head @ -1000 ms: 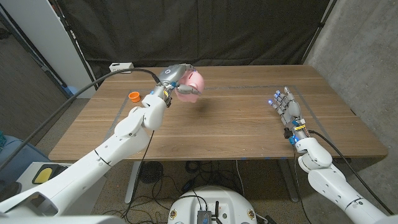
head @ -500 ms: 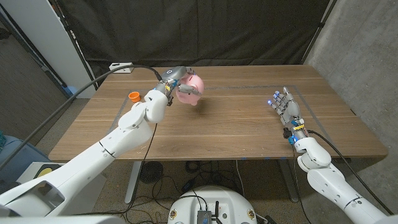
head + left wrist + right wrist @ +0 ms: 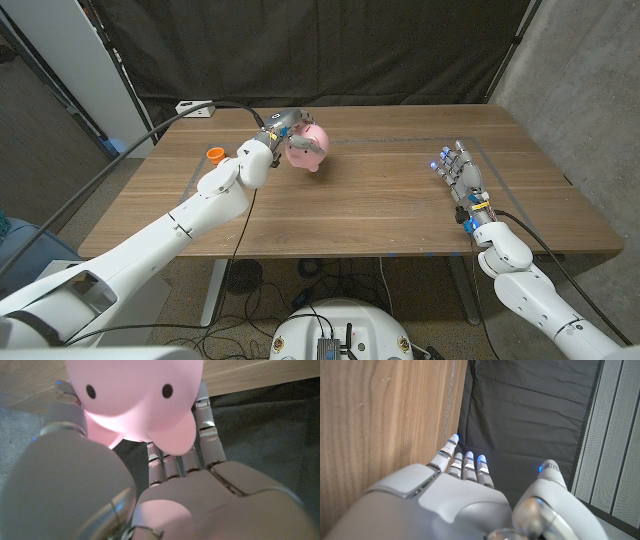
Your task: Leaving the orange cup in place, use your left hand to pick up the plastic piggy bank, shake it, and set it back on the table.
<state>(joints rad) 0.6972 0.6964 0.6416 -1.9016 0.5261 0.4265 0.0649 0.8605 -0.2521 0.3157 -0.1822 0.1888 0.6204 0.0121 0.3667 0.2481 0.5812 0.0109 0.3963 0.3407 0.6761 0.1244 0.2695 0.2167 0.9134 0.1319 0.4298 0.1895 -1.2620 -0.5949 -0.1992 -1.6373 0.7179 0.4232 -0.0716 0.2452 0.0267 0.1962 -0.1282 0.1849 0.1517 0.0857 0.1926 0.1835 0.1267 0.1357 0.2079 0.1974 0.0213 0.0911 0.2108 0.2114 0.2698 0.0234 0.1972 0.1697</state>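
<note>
My left hand holds the pink plastic piggy bank above the far left part of the table. In the left wrist view the piggy bank faces the camera with two black eyes, gripped between the fingers and thumb of my left hand. The small orange cup stands on the table to the left of that arm. Near the right edge my right hand is held level with fingers apart, holding nothing. The right wrist view looks past the palm of my right hand along the wood.
The wooden table is bare across its middle and front. A white box sits at the far left corner. A dark curtain hangs behind the table.
My left hand has carried the piggy bank a little to the right and lower, and the pig has turned in the grip. The right hand and orange cup stayed still.
</note>
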